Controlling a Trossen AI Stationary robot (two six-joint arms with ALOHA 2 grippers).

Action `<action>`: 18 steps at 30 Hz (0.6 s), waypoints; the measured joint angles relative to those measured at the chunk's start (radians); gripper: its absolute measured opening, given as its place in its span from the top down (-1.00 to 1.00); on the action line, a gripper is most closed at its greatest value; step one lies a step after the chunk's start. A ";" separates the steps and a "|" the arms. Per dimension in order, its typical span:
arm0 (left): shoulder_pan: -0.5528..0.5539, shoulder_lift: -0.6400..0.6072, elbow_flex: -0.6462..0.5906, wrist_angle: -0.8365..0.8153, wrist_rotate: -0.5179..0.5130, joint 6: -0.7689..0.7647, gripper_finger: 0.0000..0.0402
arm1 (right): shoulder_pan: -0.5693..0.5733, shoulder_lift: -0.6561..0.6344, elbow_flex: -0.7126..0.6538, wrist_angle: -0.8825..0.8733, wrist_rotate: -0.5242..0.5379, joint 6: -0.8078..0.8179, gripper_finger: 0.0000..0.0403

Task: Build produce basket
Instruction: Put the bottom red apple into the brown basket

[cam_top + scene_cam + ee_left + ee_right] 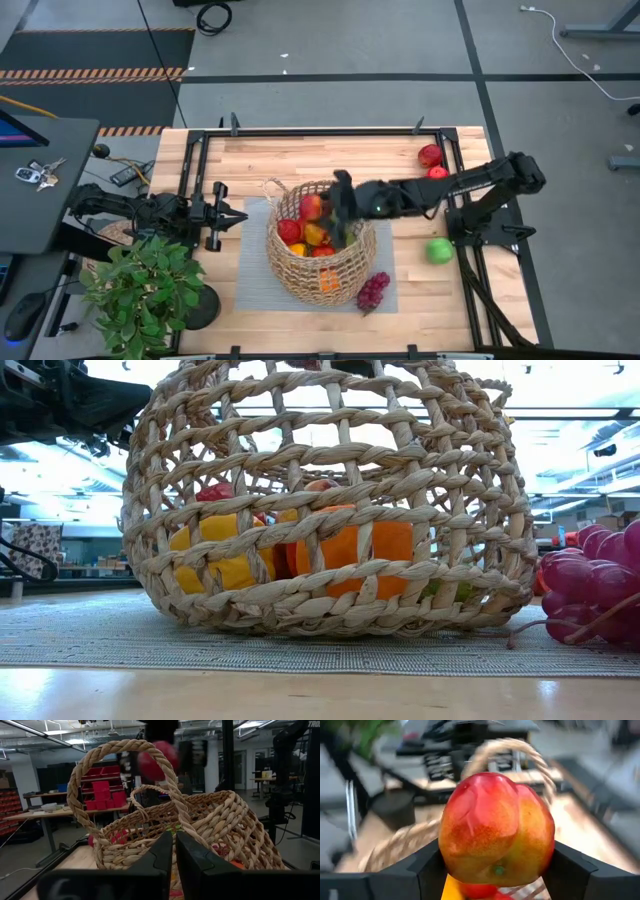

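The tan wicker basket [320, 250] stands on a grey mat [250, 275] at the table's middle and leans a little in the low view. It holds red, orange and yellow produce [305, 238], also seen through the weave [365, 545]. My right gripper [325, 208] reaches in from the right and hovers over the basket's opening, shut on a red-and-yellow fruit [497, 830]. My left gripper [240, 215] is shut just left of the basket, near its loop handle [125, 750], touching nothing that I can see. My right gripper pinches the red-and-yellow fruit between its two fingers [427, 867], one on each of its opposite sides [447, 850]. The fingers come nearly level from the table's right, slanting a little downward. The fruit is lifted clear above the basket's opening [157, 757].
Purple grapes [372, 290] lie on the mat against the basket's near right side. A green apple [438, 250] and two red apples [430, 155] lie on the wood at the right. A potted green plant [140, 285] stands at the near left corner.
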 joint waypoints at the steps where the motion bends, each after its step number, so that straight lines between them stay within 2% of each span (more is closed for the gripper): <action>1: 0.000 0.000 0.000 0.000 0.000 0.000 0.86 | -0.015 0.000 0.000 -0.003 -0.015 0.078 -0.35; 6: 0.000 0.000 0.000 0.000 0.000 0.000 0.84 | -0.074 0.000 0.000 -0.018 -0.132 0.399 -0.35; 9: 0.000 0.000 0.000 0.000 0.000 0.000 0.82 | -0.103 0.000 0.000 -0.027 -0.213 0.512 -0.35; 13: 0.000 0.000 0.000 0.000 0.000 0.000 0.83 | -0.125 0.000 0.000 -0.050 -0.295 0.519 -0.35; 18: 0.000 0.000 0.000 0.000 0.000 0.000 0.86 | -0.107 0.000 0.000 -0.103 -0.306 0.396 -0.35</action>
